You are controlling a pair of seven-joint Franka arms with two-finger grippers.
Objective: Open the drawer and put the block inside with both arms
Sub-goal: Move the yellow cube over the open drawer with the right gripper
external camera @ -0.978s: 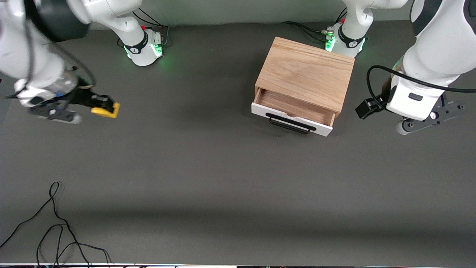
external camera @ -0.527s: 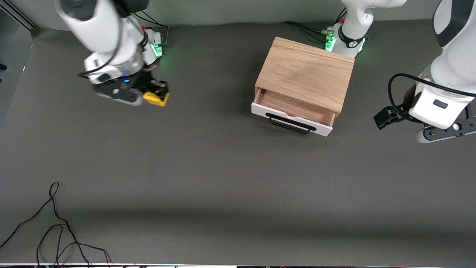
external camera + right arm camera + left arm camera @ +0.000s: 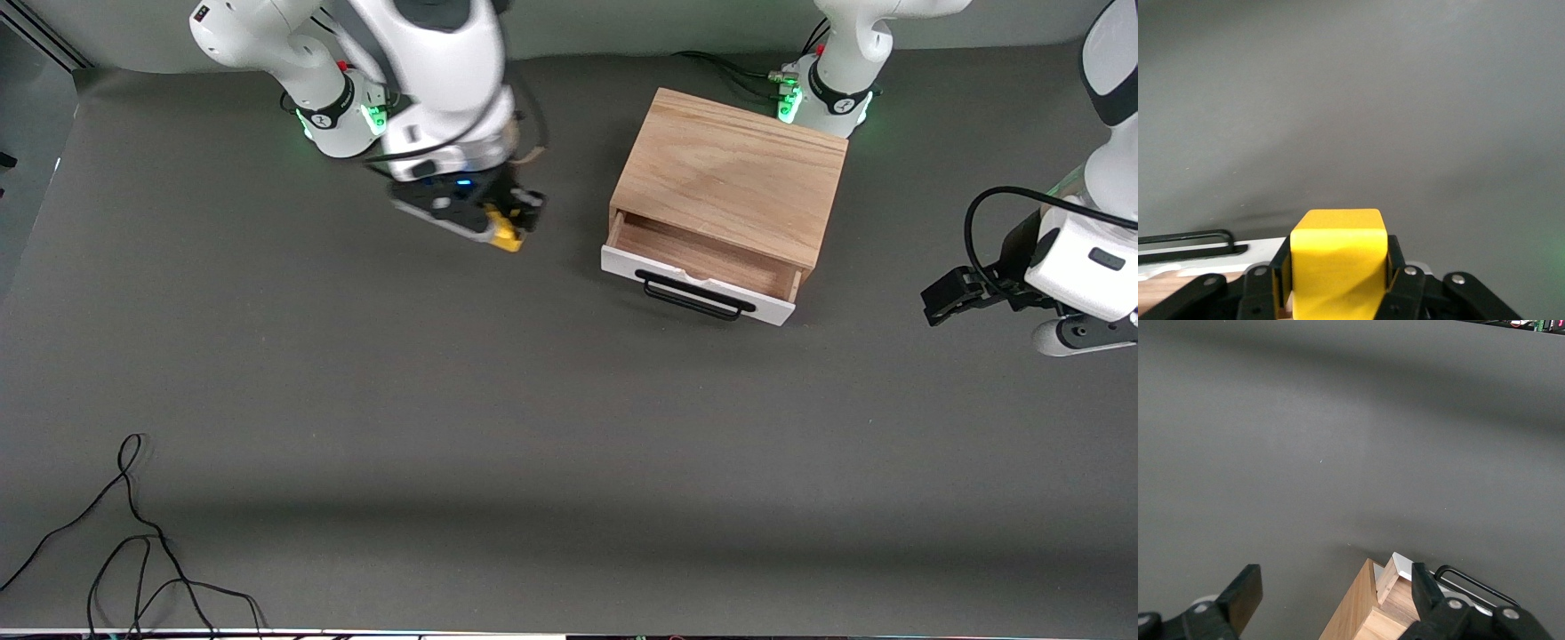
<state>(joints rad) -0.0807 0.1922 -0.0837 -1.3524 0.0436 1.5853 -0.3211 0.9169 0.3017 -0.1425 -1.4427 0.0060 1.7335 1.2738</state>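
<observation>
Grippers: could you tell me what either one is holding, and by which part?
The right gripper clamps the yellow block by two opposite side faces; the left gripper is open, holding nothing.

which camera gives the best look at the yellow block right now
The right wrist view: the block fills the space between the right gripper jaws. The front view shows only a yellow corner under the gripper; the left wrist view shows none.

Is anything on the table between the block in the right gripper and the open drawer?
No. In the front view only bare table separates the block, held in the right gripper, from the drawer.
</observation>
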